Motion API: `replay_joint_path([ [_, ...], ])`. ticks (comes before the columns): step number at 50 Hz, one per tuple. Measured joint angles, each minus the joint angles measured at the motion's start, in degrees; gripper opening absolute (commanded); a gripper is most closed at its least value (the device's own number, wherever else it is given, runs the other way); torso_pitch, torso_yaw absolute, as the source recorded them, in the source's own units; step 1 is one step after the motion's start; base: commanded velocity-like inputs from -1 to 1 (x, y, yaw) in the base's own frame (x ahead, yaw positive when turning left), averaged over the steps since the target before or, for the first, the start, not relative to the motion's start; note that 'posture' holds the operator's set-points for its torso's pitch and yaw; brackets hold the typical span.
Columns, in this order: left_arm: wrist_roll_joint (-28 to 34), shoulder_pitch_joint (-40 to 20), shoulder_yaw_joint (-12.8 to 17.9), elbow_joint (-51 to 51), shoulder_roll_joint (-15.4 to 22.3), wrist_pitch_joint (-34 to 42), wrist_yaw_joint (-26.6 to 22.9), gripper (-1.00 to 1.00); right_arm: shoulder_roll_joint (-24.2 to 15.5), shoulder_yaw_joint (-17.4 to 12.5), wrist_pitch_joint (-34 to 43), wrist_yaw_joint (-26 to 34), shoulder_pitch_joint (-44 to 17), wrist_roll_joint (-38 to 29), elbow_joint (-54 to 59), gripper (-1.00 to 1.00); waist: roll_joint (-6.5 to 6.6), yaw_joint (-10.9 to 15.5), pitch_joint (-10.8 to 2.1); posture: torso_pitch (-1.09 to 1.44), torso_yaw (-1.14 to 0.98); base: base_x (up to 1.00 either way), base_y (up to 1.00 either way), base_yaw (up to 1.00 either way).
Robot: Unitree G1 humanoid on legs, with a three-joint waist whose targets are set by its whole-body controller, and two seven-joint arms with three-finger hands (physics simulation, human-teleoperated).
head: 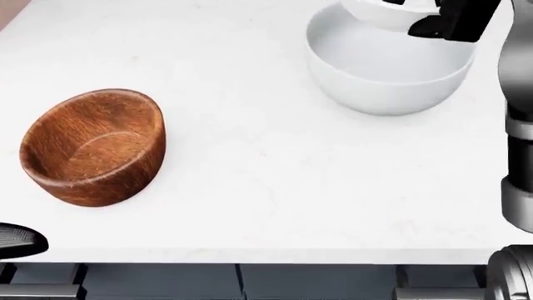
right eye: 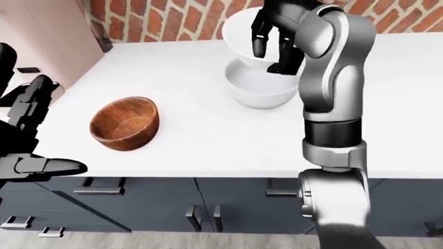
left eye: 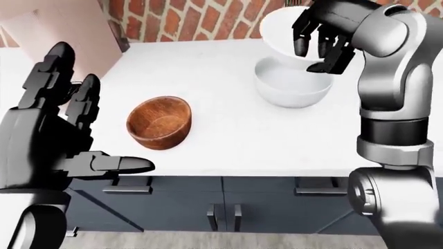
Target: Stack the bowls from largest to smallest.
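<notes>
1. Right hand (left eye: 320, 39) fingers clamp a smaller white bowl (left eye: 285, 32), directly above the large white bowl (left eye: 291, 88).
2. Left hand (left eye: 58, 135) fingers spread apart, wooden bowl (left eye: 160, 122) just beyond them.

A white countertop (left eye: 228, 129) filled the middle of the left-eye view, with dark cabinet fronts (left eye: 228, 207) below its lower edge and a brick wall (left eye: 201, 18) along the top. Directly on it sat a wooden bowl (left eye: 160, 121) (tilted, its mouth turned toward the left) at centre-left, and well apart, at upper right, a large white bowl (left eye: 292, 85).
</notes>
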Motion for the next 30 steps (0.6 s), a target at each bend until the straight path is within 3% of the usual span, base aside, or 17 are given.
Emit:
replay_joint_path([
  [8,-1.85,0.38,0.84,-0.06,0.86,-0.27,0.93,1.0,-0.07,0.43,-2.1,3.65,0.98,-2.16,-0.78,-1.0,0.19,0.02,0.21,0.0,0.0,0.0,0.0,0.0],
  [30,-2.05,1.24,0.57,0.38,1.13,-1.55,1.03,1.0,0.86,0.29,-5.43,2.31,3.1,-5.74,3.46,-1.0,0.22,0.06,-0.06,0.0,0.0,0.0,0.0,0.0],
])
